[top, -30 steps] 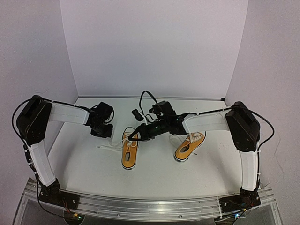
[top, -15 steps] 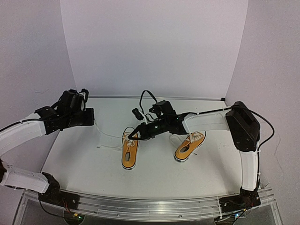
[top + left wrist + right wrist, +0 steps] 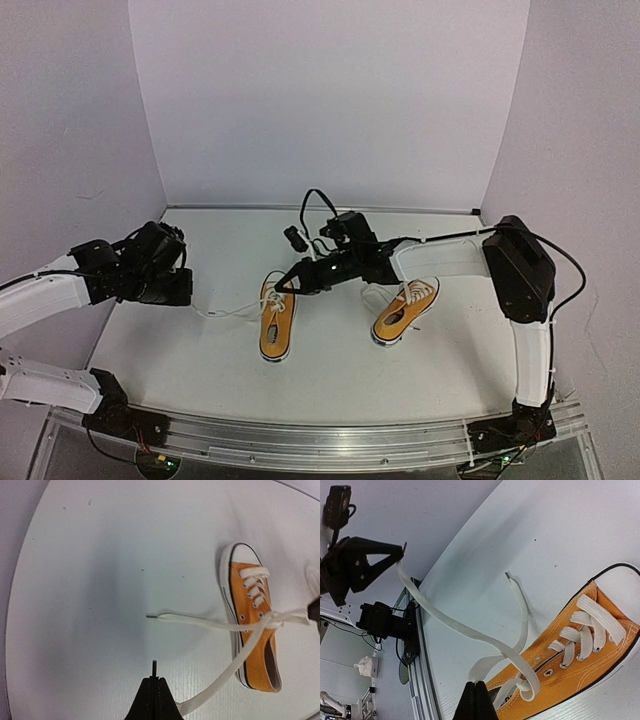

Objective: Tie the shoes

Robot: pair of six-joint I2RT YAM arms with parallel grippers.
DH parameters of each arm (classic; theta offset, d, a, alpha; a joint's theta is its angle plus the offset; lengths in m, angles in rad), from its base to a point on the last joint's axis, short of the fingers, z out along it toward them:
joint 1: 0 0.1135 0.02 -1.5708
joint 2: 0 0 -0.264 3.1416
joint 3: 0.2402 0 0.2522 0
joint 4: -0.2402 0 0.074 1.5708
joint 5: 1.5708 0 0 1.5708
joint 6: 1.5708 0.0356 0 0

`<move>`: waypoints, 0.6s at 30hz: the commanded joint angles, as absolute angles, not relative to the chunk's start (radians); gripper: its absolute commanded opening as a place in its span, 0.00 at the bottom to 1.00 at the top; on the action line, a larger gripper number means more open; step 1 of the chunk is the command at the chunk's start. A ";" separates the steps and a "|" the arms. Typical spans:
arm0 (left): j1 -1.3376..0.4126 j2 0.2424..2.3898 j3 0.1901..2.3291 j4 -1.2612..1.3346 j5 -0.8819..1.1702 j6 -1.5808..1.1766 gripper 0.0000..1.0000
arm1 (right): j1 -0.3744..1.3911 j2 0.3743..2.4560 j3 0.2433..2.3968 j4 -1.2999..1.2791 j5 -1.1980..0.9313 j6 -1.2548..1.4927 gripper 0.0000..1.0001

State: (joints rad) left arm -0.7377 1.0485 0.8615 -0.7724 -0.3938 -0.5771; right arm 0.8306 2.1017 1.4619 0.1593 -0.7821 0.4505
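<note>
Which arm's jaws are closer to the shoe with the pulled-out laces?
Right. The right arm has its jaws shut on the laces just over that shoe; the left arm holds one lace out to the shoe's side.

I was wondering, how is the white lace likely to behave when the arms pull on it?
Probably floppy: the lace sags in a curve between the left gripper and the shoe. Its free end lies limp on the table. The small shoe looks light, so a hard pull may drag it.
</note>
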 commanded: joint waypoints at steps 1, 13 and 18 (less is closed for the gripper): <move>-0.827 0.993 0.829 -0.685 -0.209 -0.503 0.00 | 0.819 2.083 1.500 0.197 -0.764 0.460 0.00; -1.155 1.236 0.963 -0.336 0.100 -0.216 0.00 | 0.780 2.115 1.526 0.220 -0.814 0.445 0.00; -1.159 1.398 1.077 -0.216 0.223 -0.074 0.00 | 0.764 2.128 1.526 0.236 -0.844 0.430 0.00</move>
State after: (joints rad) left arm -1.1568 1.3125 0.9636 -0.3770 0.0900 -0.2289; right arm 0.7783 2.1060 1.4868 0.1834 -0.8025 0.4507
